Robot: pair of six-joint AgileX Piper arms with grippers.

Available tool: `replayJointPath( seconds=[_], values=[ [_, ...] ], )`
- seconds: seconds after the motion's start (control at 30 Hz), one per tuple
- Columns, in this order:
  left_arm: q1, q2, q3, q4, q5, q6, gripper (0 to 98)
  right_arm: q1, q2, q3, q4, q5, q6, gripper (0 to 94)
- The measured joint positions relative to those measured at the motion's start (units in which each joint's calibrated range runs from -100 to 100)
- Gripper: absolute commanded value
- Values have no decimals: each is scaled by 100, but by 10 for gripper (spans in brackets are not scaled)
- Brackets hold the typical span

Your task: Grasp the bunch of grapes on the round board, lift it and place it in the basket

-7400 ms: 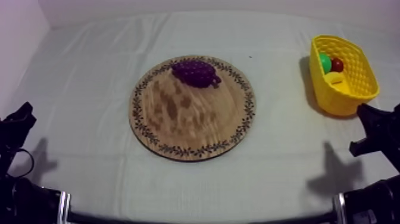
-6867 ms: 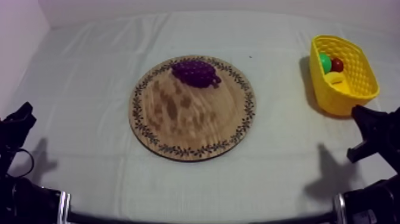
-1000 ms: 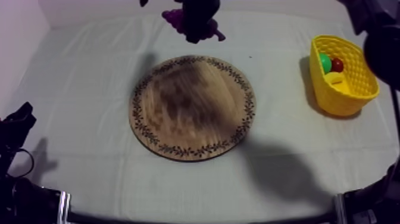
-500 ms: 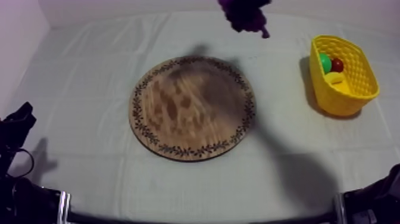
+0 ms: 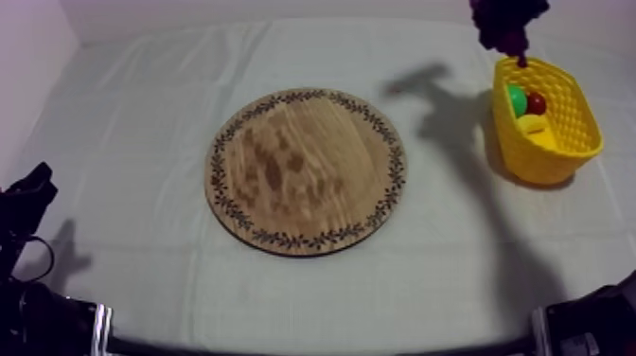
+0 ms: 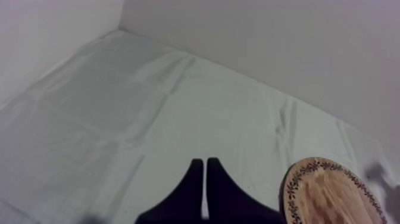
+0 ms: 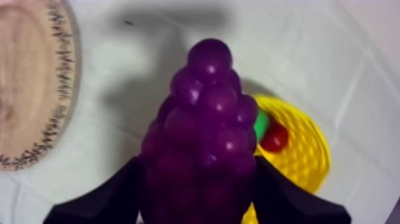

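Right claw (image 7: pixel 199 174) pinching grapes (image 5: pixel 506 24), hanging aloft at basket's (image 5: pixel 541 156) eleven o'clock, tip downward. Basket lies five o'clock from claw; I'd carry that way, then lower. Left claw (image 6: pixel 205 179) pressed together.

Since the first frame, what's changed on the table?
The right hand left its rest spot at the table's near right, took hold of the bunch of grapes, lifted it off the wooden board and carried it to the right. It now hangs by the far rim of the yellow basket. The board, the basket and the shut left hand stayed put.
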Motion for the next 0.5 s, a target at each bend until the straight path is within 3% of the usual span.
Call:
replayJointPath(
  seconds=[0.5],
  values=[
    [0,0,0,0,0,0,0,1102,-203,873,112,-204,18,409]
  ],
)
